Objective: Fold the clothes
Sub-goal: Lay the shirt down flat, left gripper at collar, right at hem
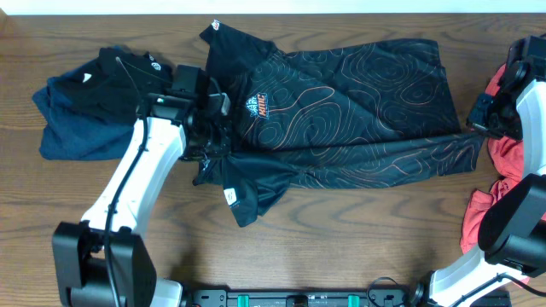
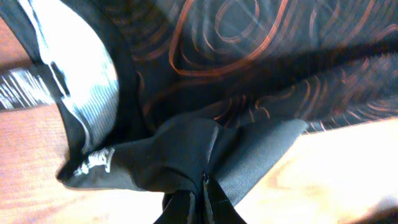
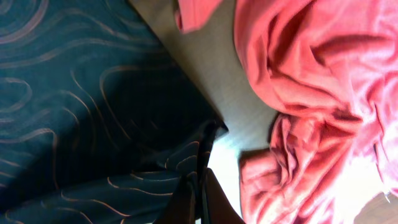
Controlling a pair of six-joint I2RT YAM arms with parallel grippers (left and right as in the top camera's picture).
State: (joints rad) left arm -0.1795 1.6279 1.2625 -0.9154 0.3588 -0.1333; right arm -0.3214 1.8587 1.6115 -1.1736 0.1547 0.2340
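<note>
My left arm [image 1: 136, 183] is built of long white shells joined by rounded black joints; a thin black cable runs along the white forearm; its elbow [image 1: 94, 264] is a blocky black housing by the lower left corner of the table [image 1: 358, 234]; the wrist [image 1: 188, 85] is a cluster of black boxes. My right arm [image 1: 536, 128], at the right edge, has the same white shells and a fat black elbow [image 1: 512, 223]. Seen from my wrists, my fingers [image 2: 214, 208] are dark, narrow and tapering.
</note>
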